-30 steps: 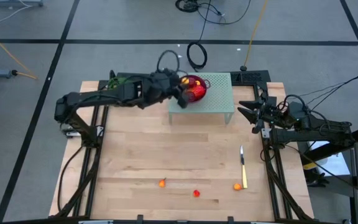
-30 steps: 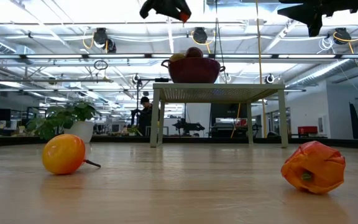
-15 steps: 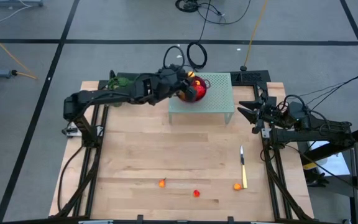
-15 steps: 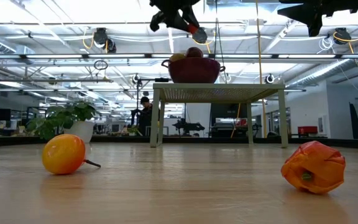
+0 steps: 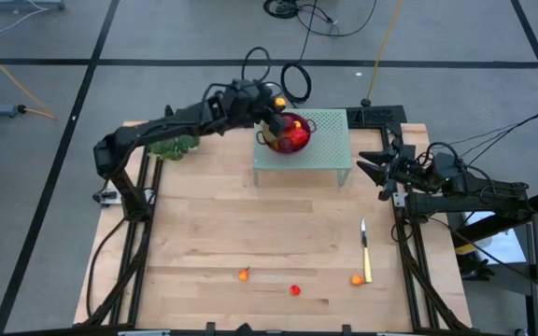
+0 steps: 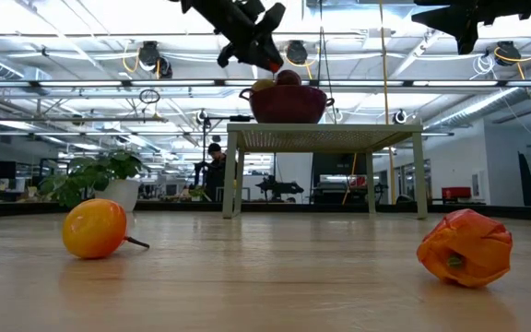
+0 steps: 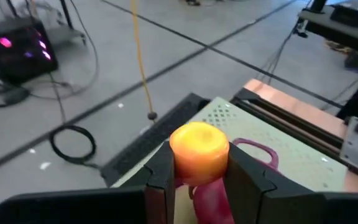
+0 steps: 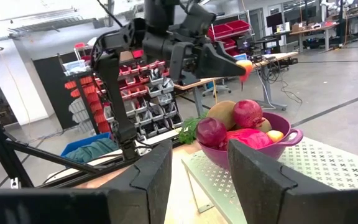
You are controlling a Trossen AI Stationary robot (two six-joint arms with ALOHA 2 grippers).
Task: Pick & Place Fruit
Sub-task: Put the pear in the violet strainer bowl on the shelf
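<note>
left hand (image 7: 197, 171) gripping round orange fruit (image 7: 198, 146) above bowl (image 5: 290, 132)

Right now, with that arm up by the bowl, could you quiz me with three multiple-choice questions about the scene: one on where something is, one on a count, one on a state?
1. Where does the red bowl stand?
A. On the small green stand
B. On the wooden table beside the knife
C. On the floor

2. How many small fruits lie loose along the near edge of the wooden table?
A. One
B. Three
C. Six

3. What is the left gripper doing?
A. Hanging open and empty
B. Holding a small orange fruit between its fingers
C. Gripping the knife

Answers:
1. A, the high view shows the bowl on the perforated green stand at the table's far side.
2. B, the high view shows three pieces in a row there.
3. B, the left wrist view shows the fruit pinched between the two fingers, above the bowl.
</note>
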